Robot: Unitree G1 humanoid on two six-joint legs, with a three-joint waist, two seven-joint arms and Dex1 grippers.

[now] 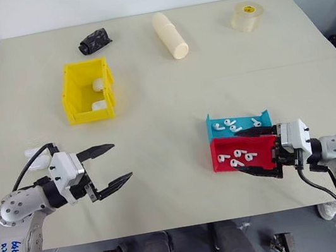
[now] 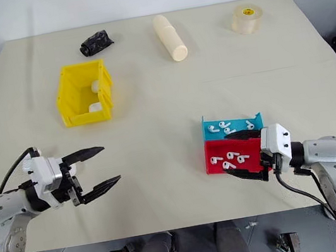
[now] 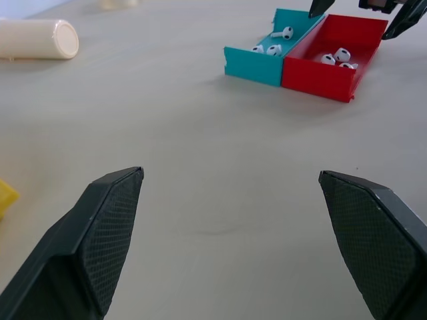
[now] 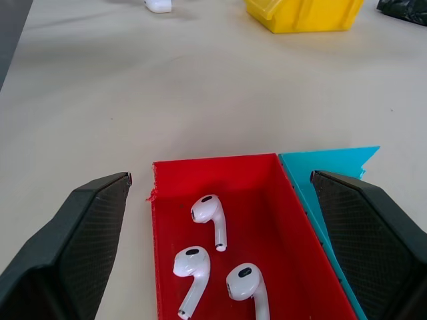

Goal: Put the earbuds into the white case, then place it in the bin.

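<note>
Matte beige tabletop (image 1: 170, 100): glossy earbuds (image 4: 210, 217) in red tray (image 4: 267, 175); both ribbed black claws (image 1: 114, 166) (image 1: 253, 151) gape.

My arms are silver-grey metal with black joints. Each claw, left claw (image 1: 112, 166) and right claw (image 1: 251, 151), has a white block, two black textured fingers and a black cable; blue handwriting marks my lower-left forearm.

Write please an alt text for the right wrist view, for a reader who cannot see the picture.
The right gripper, its two black fingers wide open, hovers over a red tray holding three white earbuds. A blue tray adjoins it on the beige table, with the yellow bin farther off.
</note>
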